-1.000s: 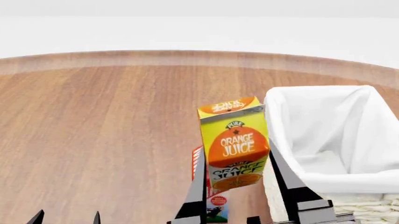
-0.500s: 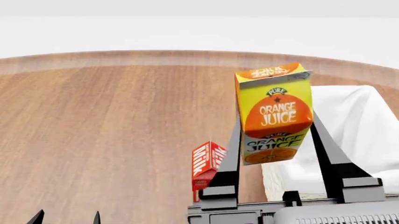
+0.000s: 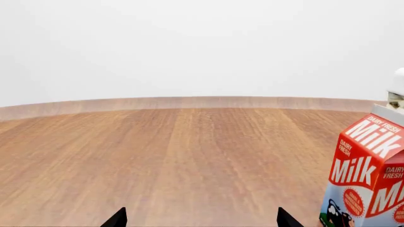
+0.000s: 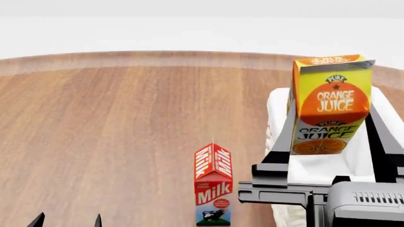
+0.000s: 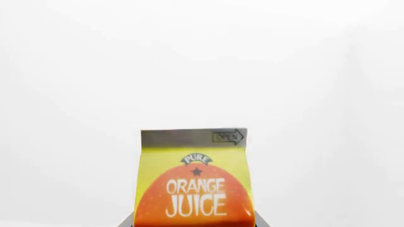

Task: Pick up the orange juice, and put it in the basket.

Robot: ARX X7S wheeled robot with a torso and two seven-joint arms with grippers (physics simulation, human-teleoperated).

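1 risk: right hand [image 4: 329, 142] clamps the yellow-green orange juice carton [image 4: 329, 104] above the white-lined wicker basket [image 4: 277, 113]; early release tips it onto the rim.

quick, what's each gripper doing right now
Left gripper: open, holding nothing.
Right gripper: shut on the orange juice, lifted over the basket.

I'm working in a bare simulated test scene, not a real room: a round wooden tabletop [image 4: 113, 132] fills the frame under a featureless white backdrop. Grocery props sit at lower centre and right: a Milk carton [image 4: 213, 184] and a lined wicker basket [image 4: 277, 118].
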